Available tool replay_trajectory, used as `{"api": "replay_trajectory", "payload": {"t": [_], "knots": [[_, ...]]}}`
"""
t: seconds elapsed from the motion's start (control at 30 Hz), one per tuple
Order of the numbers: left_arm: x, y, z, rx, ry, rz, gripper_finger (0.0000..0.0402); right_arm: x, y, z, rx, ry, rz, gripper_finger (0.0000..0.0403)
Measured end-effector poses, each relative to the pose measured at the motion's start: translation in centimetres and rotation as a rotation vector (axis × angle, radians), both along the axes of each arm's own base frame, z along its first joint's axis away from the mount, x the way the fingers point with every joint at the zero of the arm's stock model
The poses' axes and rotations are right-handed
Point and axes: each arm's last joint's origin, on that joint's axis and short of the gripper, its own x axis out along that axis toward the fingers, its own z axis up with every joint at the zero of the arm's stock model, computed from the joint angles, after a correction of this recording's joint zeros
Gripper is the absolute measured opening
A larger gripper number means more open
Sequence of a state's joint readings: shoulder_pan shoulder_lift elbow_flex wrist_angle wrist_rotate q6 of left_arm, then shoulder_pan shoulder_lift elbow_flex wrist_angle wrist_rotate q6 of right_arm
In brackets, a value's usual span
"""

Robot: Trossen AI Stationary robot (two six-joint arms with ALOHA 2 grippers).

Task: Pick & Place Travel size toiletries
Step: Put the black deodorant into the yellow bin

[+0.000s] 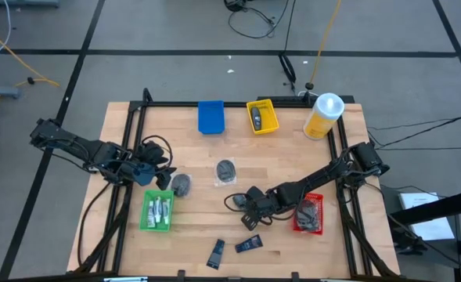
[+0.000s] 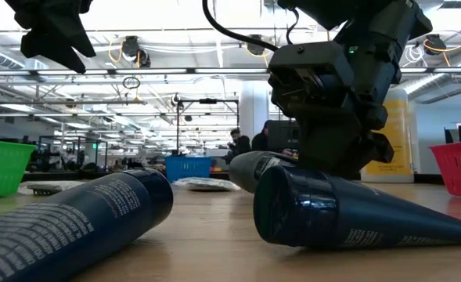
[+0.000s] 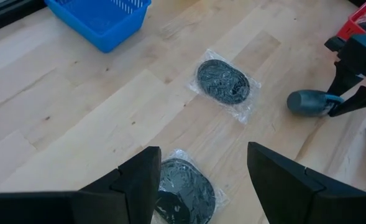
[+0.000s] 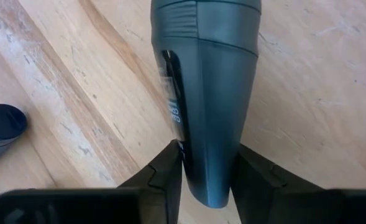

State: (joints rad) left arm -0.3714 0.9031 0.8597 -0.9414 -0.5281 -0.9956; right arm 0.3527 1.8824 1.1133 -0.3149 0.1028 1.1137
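Wooden surface [image 1: 238, 145] below me: my right hand [image 4: 206, 163] pinches a dark tube [image 4: 205, 93] near the red tray [image 1: 309, 214]; my left hand [image 3: 202, 171] hangs spread over a wrapped disc [image 3: 184, 193].

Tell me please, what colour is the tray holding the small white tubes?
Green tray, clearest in the high view.

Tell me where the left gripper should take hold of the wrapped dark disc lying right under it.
Probably from straight above, fingers across the disc's round edge at its widest part. It lies flat on the table in a crinkly clear wrapper, so there is no side to get under. The left gripper already hangs open above it, a finger on either side.
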Motion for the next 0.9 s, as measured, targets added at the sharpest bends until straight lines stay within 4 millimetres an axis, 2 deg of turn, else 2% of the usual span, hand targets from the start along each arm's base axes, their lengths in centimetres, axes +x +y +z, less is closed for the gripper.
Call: {"api": "replay_trajectory", "payload": {"t": [0.53, 0.7, 0.9], "knots": [[0.0, -0.3, -0.1, -0.066, 0.043, -0.088, 0.0237, 0.3, 0.2, 1.4, 0.043, -0.092, -0.007, 0.0094], [0.0, -0.4, -0.2, -0.098, 0.059, -0.128, 0.0237, 0.2, 0.1, 2.8, 0.054, -0.135, -0.007, 0.0094], [0.0, -0.4, -0.2, -0.1, 0.057, -0.127, 0.0237, -0.2, -0.3, 5.6, 0.015, -0.241, -0.041, 0.0094]]}}
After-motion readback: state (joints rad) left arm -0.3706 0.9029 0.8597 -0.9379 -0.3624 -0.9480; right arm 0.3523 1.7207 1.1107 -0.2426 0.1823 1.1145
